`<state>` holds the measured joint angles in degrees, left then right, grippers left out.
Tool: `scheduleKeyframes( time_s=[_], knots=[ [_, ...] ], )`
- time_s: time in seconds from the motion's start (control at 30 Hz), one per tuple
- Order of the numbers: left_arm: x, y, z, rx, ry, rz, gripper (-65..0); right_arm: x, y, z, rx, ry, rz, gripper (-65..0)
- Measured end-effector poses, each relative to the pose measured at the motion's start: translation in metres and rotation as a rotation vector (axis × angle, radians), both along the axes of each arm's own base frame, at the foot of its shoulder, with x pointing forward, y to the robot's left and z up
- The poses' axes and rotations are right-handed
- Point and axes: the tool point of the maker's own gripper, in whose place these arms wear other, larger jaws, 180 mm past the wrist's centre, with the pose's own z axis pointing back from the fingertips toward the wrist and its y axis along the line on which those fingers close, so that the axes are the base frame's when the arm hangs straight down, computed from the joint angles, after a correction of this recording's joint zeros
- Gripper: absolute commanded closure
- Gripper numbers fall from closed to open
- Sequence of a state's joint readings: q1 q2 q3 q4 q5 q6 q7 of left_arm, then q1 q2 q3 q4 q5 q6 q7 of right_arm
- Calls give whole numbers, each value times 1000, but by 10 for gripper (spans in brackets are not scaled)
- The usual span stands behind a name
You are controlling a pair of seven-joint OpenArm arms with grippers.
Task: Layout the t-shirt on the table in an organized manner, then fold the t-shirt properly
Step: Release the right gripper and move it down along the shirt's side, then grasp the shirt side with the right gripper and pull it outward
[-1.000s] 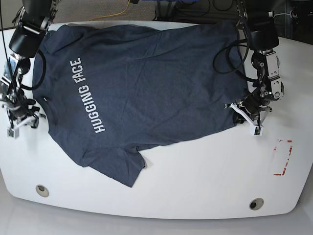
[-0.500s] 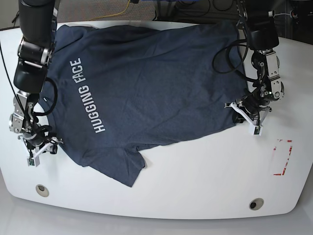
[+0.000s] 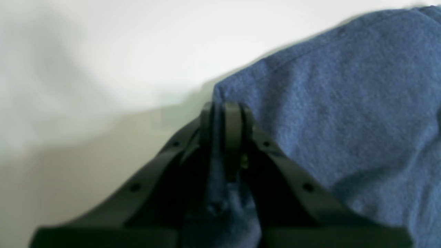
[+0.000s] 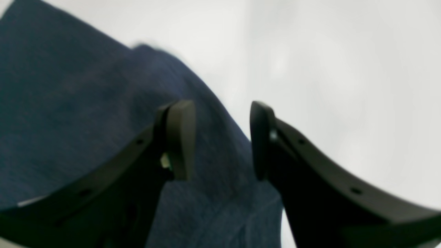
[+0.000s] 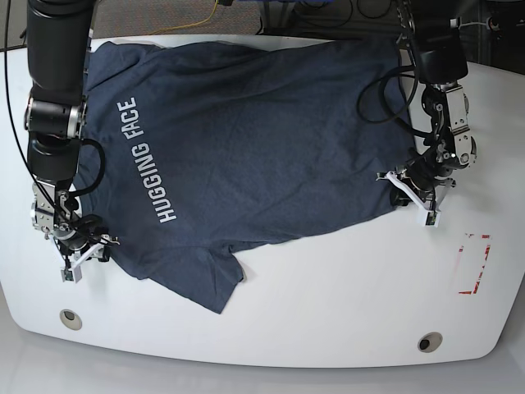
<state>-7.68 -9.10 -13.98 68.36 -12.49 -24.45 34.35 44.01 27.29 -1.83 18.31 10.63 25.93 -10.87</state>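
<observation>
right end effector (image 5: pixel 79 256) has moved down along the t-shirt (image 5: pixel 246 139) edge, now at the sleeve w/ fingers apart, cloth between them. left end effector (image 5: pixel 414 197) stays clamped on the hem corner. t-shirt flat on the table (image 5: pixel 328 295); prob. straightening next.

the right gripper (image 5: pixel 84 256) has travelled down the table's side to the t-shirt's (image 5: pixel 246 139) near sleeve.

Both wrist views are blurred, so the t-shirt (image 3: pixel 344 113) weave is soft. The left pincer (image 3: pixel 224 113) hides the pinched hem. The base view's top edge cuts off both arms and the counter (image 5: pixel 328 295) at its far side.
</observation>
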Motion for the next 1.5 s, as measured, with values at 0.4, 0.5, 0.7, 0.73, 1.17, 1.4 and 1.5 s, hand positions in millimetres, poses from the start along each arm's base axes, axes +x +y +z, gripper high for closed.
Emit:
scheduleKeyframes(
  time_s=[0.4, 0.5, 0.7, 0.73, 1.17, 1.4, 1.5],
  knots=[
    [-11, -2, 4, 33, -1, -23, -31, -22, -3, -27, 13, 42, -23, -256],
    [-11, -2, 4, 33, 0, -23, -31, -31, -3, -36, 12, 70, -22, -256],
    [-11, -2, 4, 33, 0, -23, -31, -34, -3, -39, 15, 56, -26, -256],
    [-11, -2, 4, 33, 0, -23, -31, -34, -3, -40, 14, 57, -25, -256],
    [-11, -2, 4, 33, 0, -23, -31, -40, 9, -41, 51, -7, -10, -232],
    [-12, 2, 5, 42, 1, -24, -31, -47, 17, -42, 24, 34, 38, -102],
    [-13, 5, 5, 52, 8, -30, -31, -54, 20, -45, 11, 53, 60, -86]
  ],
)
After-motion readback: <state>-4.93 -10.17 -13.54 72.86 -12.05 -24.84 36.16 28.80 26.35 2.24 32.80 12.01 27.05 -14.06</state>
